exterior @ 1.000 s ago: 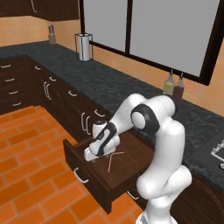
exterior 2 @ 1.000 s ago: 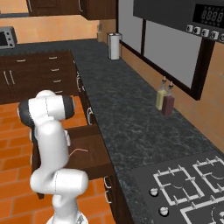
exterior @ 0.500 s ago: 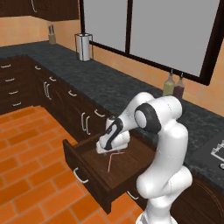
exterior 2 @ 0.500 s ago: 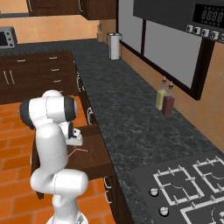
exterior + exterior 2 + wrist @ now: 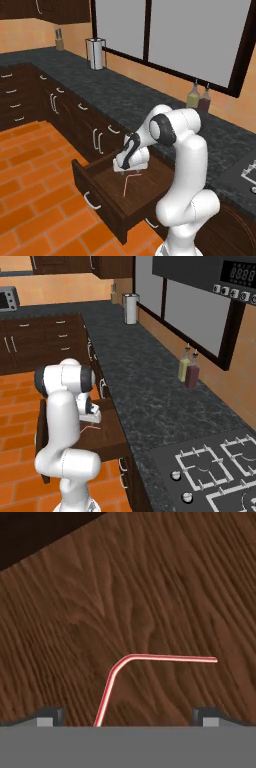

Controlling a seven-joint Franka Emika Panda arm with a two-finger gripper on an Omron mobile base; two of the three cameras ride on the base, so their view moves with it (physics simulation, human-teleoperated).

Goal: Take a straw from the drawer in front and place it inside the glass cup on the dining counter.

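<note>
The thin pale pink-red straw with a bent tip (image 5: 150, 659) is seen lying flat on the wooden floor of the pulled-out dark brown wooden drawer (image 5: 102, 187), directly under the white arm's two-finger gripper (image 5: 131, 167). In the hand view the two dark fingertips (image 5: 49, 716) are set wide apart, with the straw's long leg running down between them and the bent tip pointing off to one side; nothing is held.

The main risk is judged to be a poor pinch. The straw is thin and lies flat against the wood, so it could be rolled or pushed aside rather than caught if the fingers are closed too high. If it is taken near the bend, it could be swung in the jaws and made awkward to drop into a cup. A descent too deep could press the fingertips into the drawer floor.

The drawer's side walls are near the hand and could be struck on the way out, as could the edge of the black granite counter (image 5: 145, 391) above the drawer's back.

On that counter a white paper towel roll (image 5: 96, 54) and two bottles (image 5: 188, 367) are seen well apart from the drawer. A black stove top (image 5: 215, 466) lies further along. None of these is judged to stand in the way.
</note>
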